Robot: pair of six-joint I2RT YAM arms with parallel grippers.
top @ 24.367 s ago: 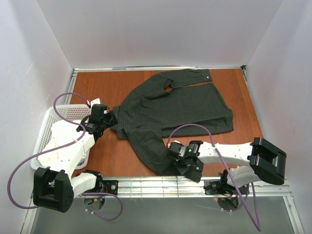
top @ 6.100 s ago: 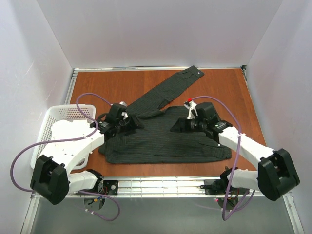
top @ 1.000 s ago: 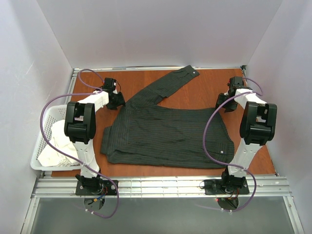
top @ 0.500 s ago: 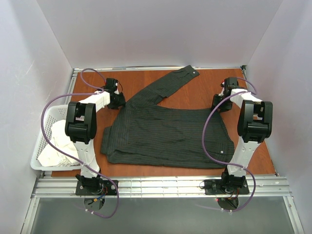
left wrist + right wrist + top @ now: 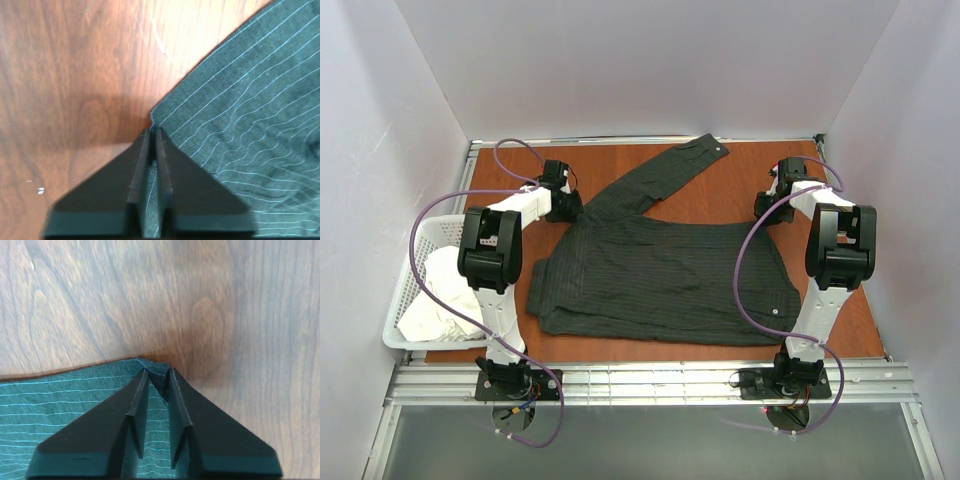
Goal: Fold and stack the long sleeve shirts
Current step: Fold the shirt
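Dark pinstriped shirt [image 5: 660,275] lies spread on wooden bench [image 5: 720,195]. Left gripper [image 5: 152,133] pinches shirt's far left corner; right gripper [image 5: 159,375] pinches far right corner.

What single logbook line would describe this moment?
left gripper: shut on shirt corner | right gripper: shut on opposite corner | shirt: spread flat, one sleeve extended

Lab test cell: white walls [image 5: 640,60] round wood table [image 5: 720,195] (alu rail [image 5: 650,382] front).
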